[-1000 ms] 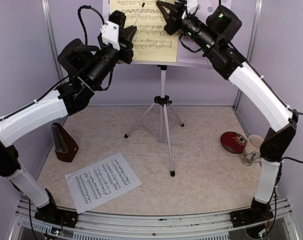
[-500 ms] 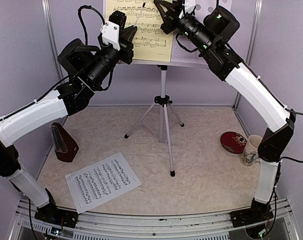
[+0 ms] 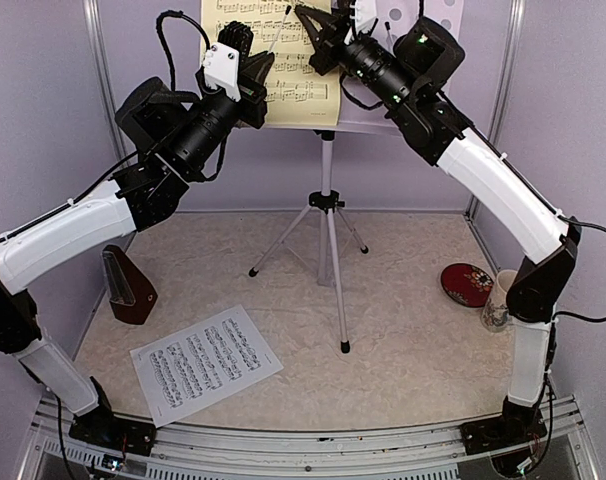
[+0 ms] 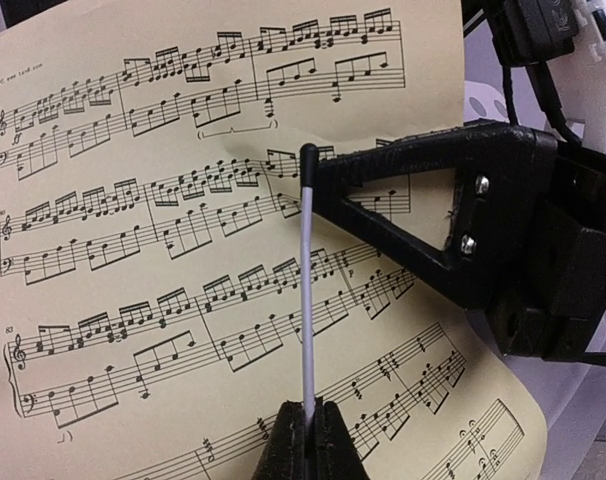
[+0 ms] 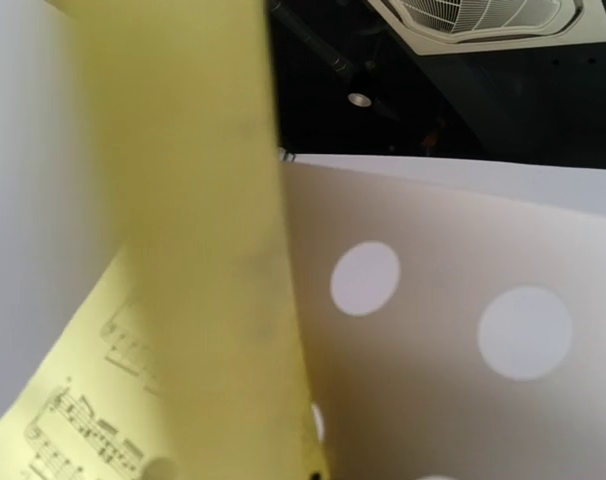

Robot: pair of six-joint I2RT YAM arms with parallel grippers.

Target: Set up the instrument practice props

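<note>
Nearest the arm bases, the white sheet (image 3: 205, 362) lay flat on the table (image 3: 403, 330), with the metronome (image 3: 130, 287) standing just behind it to the left; no gripper was near either. Farther back stood the music stand (image 3: 326, 200), and the step in hand appeared to be seating the yellow sheet (image 3: 308, 85) on it. The left gripper (image 4: 308, 445) was clamped on a thin white rod (image 4: 306, 300) in front of that sheet, and the right gripper (image 4: 333, 175) pinched its right edge, jaws closed. Next, the yellow sheet probably needed only releasing, as it already rested on the ledge. Compared with 1 second earlier, the right arm had carried it leftward, while the left arm had not moved.
</note>
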